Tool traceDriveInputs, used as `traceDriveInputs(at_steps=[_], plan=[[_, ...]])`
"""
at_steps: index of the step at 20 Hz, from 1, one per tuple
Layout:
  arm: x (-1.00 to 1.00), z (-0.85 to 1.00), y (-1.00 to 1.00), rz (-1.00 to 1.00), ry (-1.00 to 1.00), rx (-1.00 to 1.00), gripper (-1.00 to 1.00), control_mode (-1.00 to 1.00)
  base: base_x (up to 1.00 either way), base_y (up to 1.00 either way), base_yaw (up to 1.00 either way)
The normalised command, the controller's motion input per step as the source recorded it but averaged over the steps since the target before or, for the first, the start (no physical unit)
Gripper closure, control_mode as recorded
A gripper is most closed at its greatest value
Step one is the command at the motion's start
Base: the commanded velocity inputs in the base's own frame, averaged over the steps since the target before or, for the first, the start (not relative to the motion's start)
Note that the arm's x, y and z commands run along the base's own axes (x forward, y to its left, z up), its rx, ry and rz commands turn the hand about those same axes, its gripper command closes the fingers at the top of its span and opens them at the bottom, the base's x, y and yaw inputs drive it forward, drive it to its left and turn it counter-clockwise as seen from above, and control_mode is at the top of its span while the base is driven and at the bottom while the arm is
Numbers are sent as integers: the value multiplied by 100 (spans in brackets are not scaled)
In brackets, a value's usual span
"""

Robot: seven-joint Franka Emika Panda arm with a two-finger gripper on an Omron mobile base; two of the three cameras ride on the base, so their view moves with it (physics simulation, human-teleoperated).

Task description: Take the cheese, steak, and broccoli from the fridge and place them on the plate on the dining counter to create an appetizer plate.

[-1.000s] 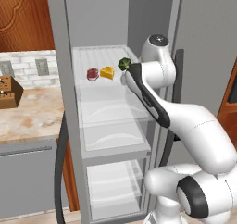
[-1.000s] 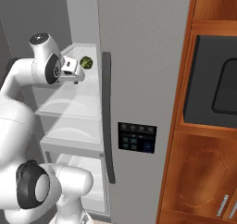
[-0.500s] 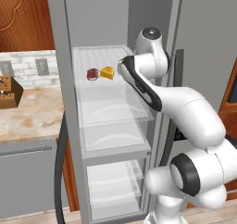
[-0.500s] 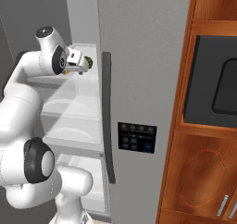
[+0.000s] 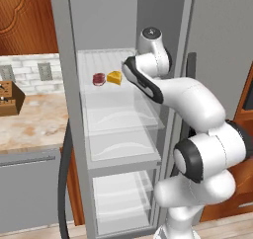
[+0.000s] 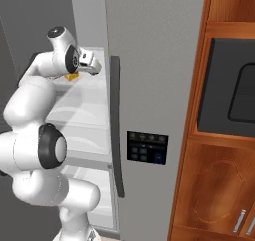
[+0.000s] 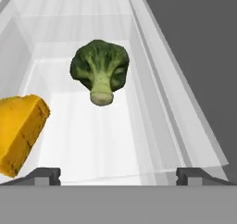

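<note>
Broccoli (image 7: 101, 70) lies ahead of the wide-open gripper (image 7: 118, 174) — centre the jaws on its stalk, clear of the cheese (image 7: 21, 130) beside it.

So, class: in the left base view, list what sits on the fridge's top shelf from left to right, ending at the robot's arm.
Steak → cheese → robot arm, all on or over the top shelf of the fridge.
</note>
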Motion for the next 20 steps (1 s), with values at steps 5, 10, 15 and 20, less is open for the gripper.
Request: traceDriveInputs(at_steps=[5, 10, 15, 20], plan=[[48, -2, 0, -5, 2, 0, -100, -100, 0, 0, 0], [34, -9, 0, -4, 1, 0, -100, -100, 0, 0, 0], [27, -24, 0, -4, 2, 0, -100, -100, 0, 0, 0], [30, -24, 0, -2, 1, 0, -100, -100, 0, 0, 0]])
